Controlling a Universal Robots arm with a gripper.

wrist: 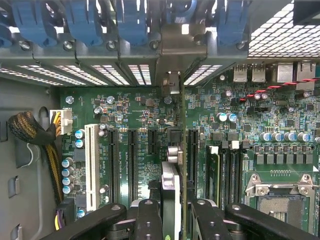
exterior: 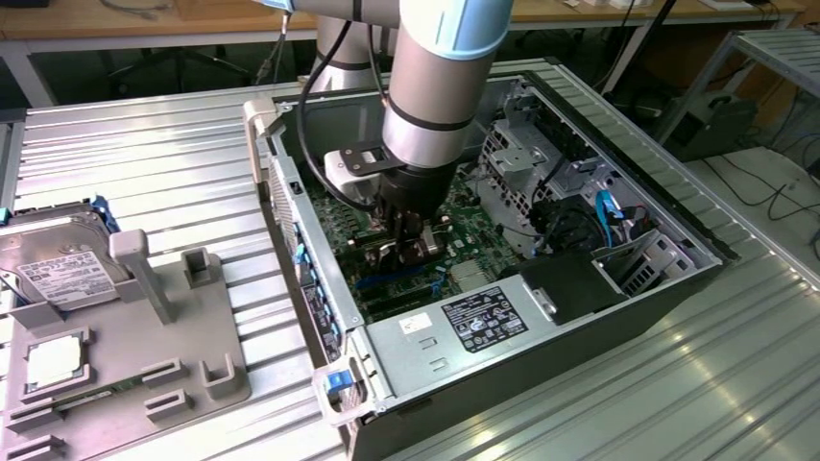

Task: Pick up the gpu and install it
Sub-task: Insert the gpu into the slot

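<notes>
The gripper (wrist: pixel 176 216) is clamped on the gpu (wrist: pixel 171 175). The card stands on edge over the motherboard (wrist: pixel 280 115), among its black slots (wrist: pixel 132 165). At the board's far edge, the card's silver bracket (wrist: pixel 170 85) sits beneath the blue clips (wrist: pixel 132 20).

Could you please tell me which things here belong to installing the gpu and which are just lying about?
Belongs to the job: gpu, gripped edge-on in the jaws; motherboard below it; open computer case.
Lying about: hard drive and CPU chip, both on the grey holder outside the case.
</notes>
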